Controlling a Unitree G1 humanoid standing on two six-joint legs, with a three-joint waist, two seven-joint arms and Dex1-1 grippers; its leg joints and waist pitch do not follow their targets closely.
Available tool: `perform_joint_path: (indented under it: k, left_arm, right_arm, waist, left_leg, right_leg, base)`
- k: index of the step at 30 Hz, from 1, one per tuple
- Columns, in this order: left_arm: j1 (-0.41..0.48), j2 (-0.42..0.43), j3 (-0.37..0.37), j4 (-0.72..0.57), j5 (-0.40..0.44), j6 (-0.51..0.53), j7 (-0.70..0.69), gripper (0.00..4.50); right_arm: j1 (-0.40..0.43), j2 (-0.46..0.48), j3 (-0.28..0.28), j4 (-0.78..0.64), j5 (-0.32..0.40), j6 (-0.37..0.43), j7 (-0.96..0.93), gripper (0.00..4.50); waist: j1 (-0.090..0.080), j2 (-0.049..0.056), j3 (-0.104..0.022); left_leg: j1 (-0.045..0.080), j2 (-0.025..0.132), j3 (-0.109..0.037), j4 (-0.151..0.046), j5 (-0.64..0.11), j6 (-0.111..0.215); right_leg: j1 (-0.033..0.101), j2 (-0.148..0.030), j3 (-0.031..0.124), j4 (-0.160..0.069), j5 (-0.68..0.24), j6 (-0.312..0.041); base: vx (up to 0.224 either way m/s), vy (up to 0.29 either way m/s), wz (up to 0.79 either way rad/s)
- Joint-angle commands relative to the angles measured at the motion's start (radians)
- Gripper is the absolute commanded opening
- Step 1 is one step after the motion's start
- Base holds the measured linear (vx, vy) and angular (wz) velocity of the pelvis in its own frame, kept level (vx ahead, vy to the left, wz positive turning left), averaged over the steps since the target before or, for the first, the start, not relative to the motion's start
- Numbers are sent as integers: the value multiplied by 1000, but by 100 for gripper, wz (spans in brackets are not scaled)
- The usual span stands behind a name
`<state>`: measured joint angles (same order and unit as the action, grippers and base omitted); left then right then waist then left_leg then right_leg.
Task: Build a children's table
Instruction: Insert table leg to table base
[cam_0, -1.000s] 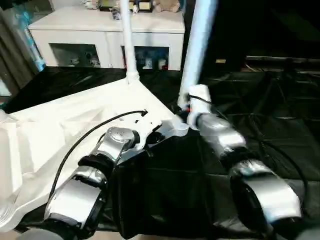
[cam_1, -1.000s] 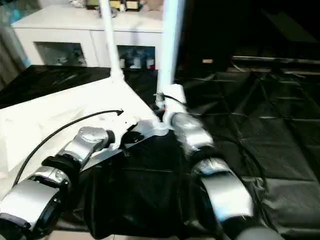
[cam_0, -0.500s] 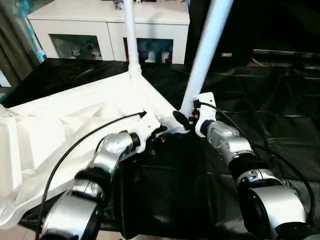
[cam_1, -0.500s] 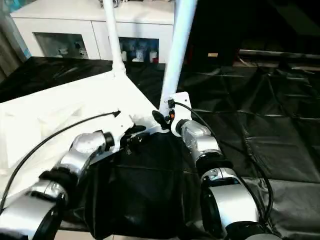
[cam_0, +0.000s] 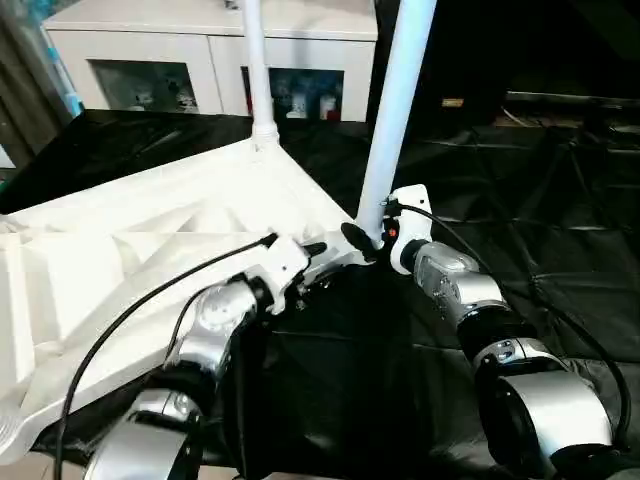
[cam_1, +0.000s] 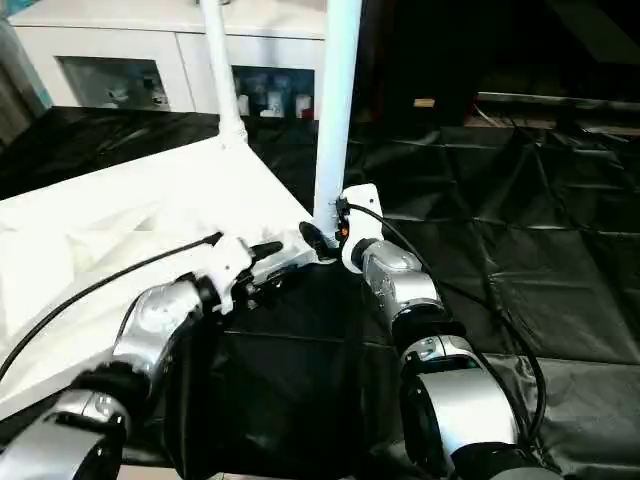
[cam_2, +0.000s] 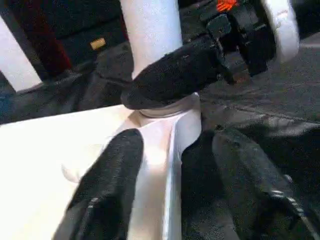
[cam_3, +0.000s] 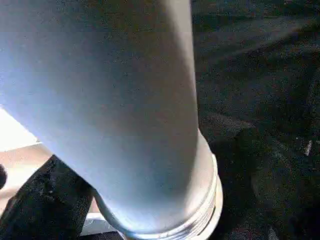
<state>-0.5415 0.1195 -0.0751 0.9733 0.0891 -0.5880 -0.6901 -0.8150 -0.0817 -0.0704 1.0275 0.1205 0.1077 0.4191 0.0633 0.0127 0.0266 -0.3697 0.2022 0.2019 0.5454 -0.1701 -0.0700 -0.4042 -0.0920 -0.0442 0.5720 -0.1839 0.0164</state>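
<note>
Inverted small white plastic table top (cam_0: 150, 250) with ribbed underside, lying on the black-draped table (cam_0: 520, 200). The relation governing the coming move: a long white tubular leg (cam_0: 395, 110) stands with its long axis near vertical, leaning slightly, its foot entering the round corner socket (cam_2: 167, 117) directly between the two claws. The right claw (cam_0: 365, 238) is the nearer; in the right wrist view the leg rises immediately ahead of it, a threaded collar (cam_3: 185, 227) visible at the base and a black finger (cam_3: 37, 200) on each side. This claw appears closed around the leg just above the socket. The left claw (cam_2: 175, 165) is spread open astride the same corner, one finger (cam_2: 107, 175) resting on the white rim, the other finger (cam_2: 255, 175) off the edge over the black cloth; it grips nothing.

A second white tubular leg (cam_0: 255, 70) stands upright in the far corner socket, beyond both claws. The collar seems not fully home, so the step in hand is judged to be seating or turning the near leg. A white cabinet (cam_0: 200, 60) stands behind the table.
</note>
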Motion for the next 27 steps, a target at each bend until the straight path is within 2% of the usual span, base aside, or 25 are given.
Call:
perform_joint_path:
  k: [1,4,5,6,8,10,15,19,27]
  left_arm:
    - [-459,46,-7,110,-46,586,-51,292]
    - [-459,46,-7,110,-46,586,-51,312]
    - [-459,46,-7,110,-46,586,-51,312]
    - [-459,46,-7,110,-46,586,-51,337]
    - [-459,46,-7,110,-46,586,-51,347]
    - [-459,46,-7,110,-46,586,-51,357]
    - [-459,46,-7,110,-46,586,-51,395]
    - [-459,46,-7,110,-46,586,-51,442]
    - [-459,46,-7,110,-46,586,-51,447]
  right_arm:
    - [1,0,2,0,3,8,-3,450]
    - [1,0,2,0,3,8,-3,450]
    - [1,0,2,0,3,8,-3,450]
    - [1,0,2,0,3,8,-3,450]
    - [1,0,2,0,3,8,-3,450]
    - [1,0,2,0,3,8,-3,450]
    - [1,0,2,0,3,8,-3,450]
    - [1,0,2,0,3,8,-3,450]
    - [1,0,2,0,3,8,-3,450]
  waist:
    - [6,-4,-45]
    - [7,-2,-45]
    - [5,-4,-44]
    - [5,-5,-43]
    - [5,-2,-44]
    - [5,-3,-42]
    - [7,-4,-44]
    - [7,-4,-45]
    - [8,-4,-47]
  left_leg:
    - [11,36,-4,-57,-247,36]
    - [11,38,-6,-57,-263,31]
    - [12,38,-5,-57,-271,27]
    - [12,38,-5,-58,-281,23]
    - [12,40,-7,-58,-280,22]
    - [14,40,-6,-58,-283,20]
    - [14,40,-4,-54,-258,30]
    - [14,39,-3,-51,-242,38]
    - [16,38,-3,-48,-235,41]
  right_leg:
    - [40,-46,28,-49,-105,-238]
    - [40,-50,29,-52,-135,-234]
    - [38,-47,29,-51,-141,-232]
    - [38,-46,29,-52,-153,-229]
    - [39,-50,30,-52,-156,-228]
    - [36,-47,30,-52,-150,-231]
    - [39,-45,30,-45,-98,-238]
    - [41,-46,29,-42,-79,-243]
    - [42,-46,29,-40,-77,-245]
  base:
    - [0,0,0]
    - [0,0,0]
    - [0,0,0]
    - [0,0,0]
    - [0,0,0]
    - [0,0,0]
    - [0,0,0]
    - [0,0,0]
    - [0,0,0]
